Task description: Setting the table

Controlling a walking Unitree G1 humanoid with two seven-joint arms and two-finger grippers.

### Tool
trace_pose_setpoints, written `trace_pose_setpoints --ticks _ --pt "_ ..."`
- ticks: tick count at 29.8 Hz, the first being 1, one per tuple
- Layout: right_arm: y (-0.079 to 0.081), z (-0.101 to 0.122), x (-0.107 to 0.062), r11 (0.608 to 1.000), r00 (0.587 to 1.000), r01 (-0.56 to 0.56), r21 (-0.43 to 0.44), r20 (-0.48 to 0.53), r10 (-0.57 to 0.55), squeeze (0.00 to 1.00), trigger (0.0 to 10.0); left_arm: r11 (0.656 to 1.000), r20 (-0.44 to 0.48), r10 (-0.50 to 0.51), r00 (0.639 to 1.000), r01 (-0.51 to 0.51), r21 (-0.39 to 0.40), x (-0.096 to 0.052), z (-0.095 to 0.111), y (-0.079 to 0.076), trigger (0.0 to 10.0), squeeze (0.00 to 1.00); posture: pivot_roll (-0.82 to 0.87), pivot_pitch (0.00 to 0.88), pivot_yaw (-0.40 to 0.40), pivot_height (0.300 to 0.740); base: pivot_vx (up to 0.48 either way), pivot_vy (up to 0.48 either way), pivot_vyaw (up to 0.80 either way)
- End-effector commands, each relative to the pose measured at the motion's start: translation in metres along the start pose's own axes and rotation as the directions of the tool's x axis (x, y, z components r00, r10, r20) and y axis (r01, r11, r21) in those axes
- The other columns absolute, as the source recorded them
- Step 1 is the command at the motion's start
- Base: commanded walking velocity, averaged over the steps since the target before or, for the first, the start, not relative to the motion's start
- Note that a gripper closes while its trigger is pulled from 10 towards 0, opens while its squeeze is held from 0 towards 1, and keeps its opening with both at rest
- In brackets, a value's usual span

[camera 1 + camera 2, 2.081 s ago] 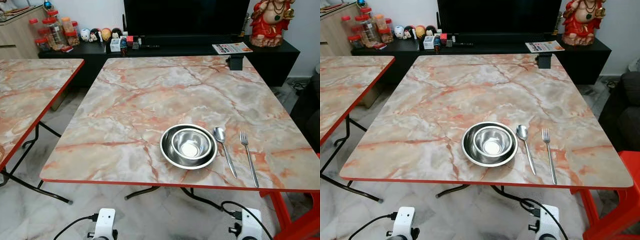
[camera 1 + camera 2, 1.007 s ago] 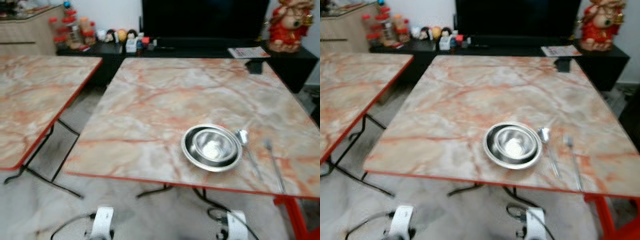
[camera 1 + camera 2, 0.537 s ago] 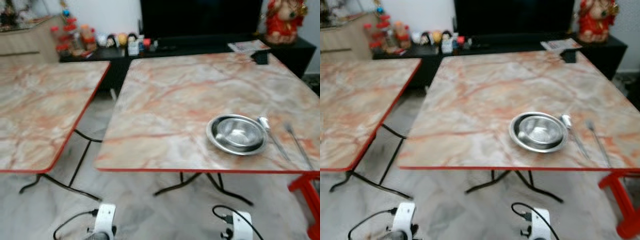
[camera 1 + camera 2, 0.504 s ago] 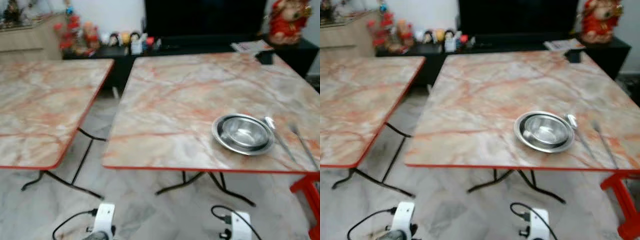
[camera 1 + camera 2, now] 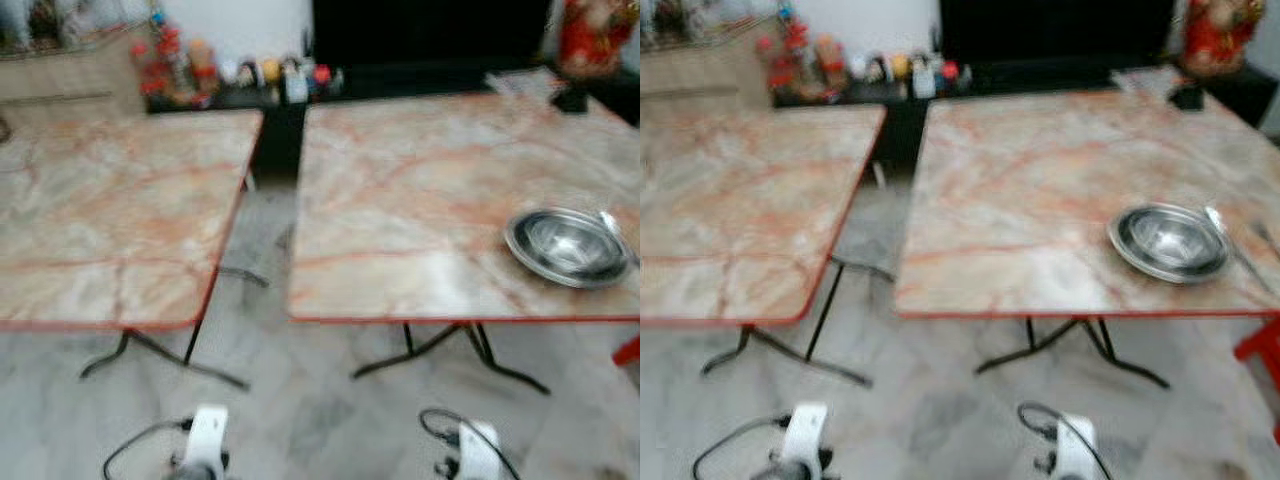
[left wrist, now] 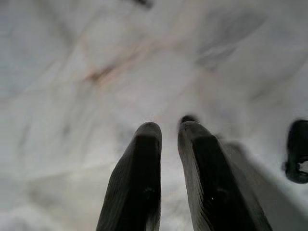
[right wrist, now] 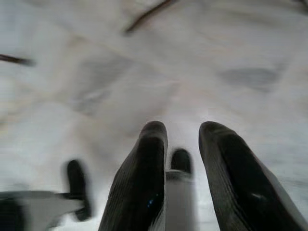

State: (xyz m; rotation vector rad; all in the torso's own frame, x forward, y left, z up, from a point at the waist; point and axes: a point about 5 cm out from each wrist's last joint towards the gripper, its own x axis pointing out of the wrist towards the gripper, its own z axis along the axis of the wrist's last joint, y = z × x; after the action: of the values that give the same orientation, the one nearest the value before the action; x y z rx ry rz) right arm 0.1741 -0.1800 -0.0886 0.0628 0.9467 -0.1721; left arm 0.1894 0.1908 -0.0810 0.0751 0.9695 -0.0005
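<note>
Two marble tables in view, blurred. Right table [image 5: 420, 200] holds a steel plate [image 5: 1169, 243] with a bowl nested inside, spoon [image 5: 1232, 240] just right of it. Left gripper [image 6: 168, 132] nearly closed, right gripper [image 7: 183, 132] slightly parted, both empty over floor. Likely between placements; next move needs another item fetched.

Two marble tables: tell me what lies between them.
A bare strip of pale marble floor separates the left table from the right table, with their black legs underneath, in the left eye view.
</note>
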Motion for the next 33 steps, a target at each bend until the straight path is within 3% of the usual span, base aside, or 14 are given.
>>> trace_pose_setpoints --ticks 1,33 --pt "-0.0103 0.0003 -0.0002 1.0 1.0 0.024 0.0 0.005 -0.024 0.0 10.0 1.0 0.011 -0.006 1.0 0.006 -0.004 0.0011 0.0049 -0.0043 10.0 0.0 -0.1 0.0 0.06 0.74 0.0 0.405 0.0" --pt "-0.0063 -0.0004 -0.0002 0.999 1.0 0.002 -0.037 0.001 -0.002 0.0 10.0 1.0 0.009 0.001 1.0 0.0 -0.014 0.0006 0.0028 -0.003 10.0 0.0 -0.08 0.0 0.05 0.74 0.0 0.403 0.0"
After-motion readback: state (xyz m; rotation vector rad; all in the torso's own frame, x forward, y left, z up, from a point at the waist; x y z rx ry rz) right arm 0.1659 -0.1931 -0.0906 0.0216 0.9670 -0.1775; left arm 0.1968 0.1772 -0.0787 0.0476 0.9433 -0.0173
